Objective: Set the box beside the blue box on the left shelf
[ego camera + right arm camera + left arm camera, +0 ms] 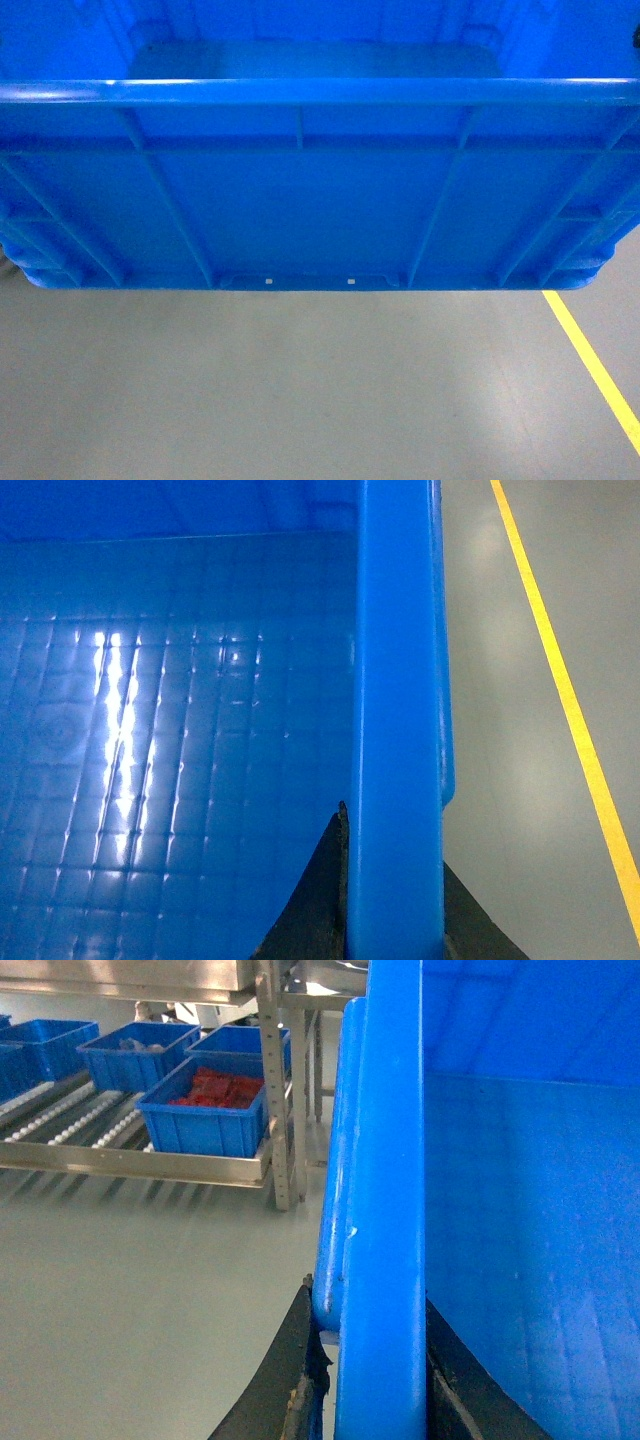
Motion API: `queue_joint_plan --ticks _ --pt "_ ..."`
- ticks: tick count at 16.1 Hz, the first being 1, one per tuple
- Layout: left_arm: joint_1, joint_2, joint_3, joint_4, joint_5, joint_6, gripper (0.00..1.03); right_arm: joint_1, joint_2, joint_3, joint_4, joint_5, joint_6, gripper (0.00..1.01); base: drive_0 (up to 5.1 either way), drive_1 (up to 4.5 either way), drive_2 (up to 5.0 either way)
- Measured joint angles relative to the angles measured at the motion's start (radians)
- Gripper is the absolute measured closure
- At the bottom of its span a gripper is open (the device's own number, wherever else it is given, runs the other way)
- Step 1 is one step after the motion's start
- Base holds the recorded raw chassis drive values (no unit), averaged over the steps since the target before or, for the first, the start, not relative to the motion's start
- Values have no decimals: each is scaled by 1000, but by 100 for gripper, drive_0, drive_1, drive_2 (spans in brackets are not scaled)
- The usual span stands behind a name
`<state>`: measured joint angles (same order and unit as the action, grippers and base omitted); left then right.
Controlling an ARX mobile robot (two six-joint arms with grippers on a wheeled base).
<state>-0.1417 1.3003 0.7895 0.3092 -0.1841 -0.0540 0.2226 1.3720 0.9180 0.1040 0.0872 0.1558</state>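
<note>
L gripper (375, 1385) and R gripper (395, 900) are each clamping a side rim of the box (320, 200), one dark finger inside, one outside. Box is hanging above grey floor (300, 390) (ribbed walls, grid-patterned base), no legible markings. Left shelf (90, 1125) is standing well apart.

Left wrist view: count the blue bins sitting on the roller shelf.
4 visible: the front bin holding red parts, one behind it, one to its left, and one at the far left edge. The shelf runs beyond the frame, so others may be hidden.
</note>
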Motion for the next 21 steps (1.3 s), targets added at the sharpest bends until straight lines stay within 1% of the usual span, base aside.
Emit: queue_joint_plan --ticks 21 --pt "0 0 0 1 1 0 88 0 0 0 -1 0 0 94 4 426 -419"
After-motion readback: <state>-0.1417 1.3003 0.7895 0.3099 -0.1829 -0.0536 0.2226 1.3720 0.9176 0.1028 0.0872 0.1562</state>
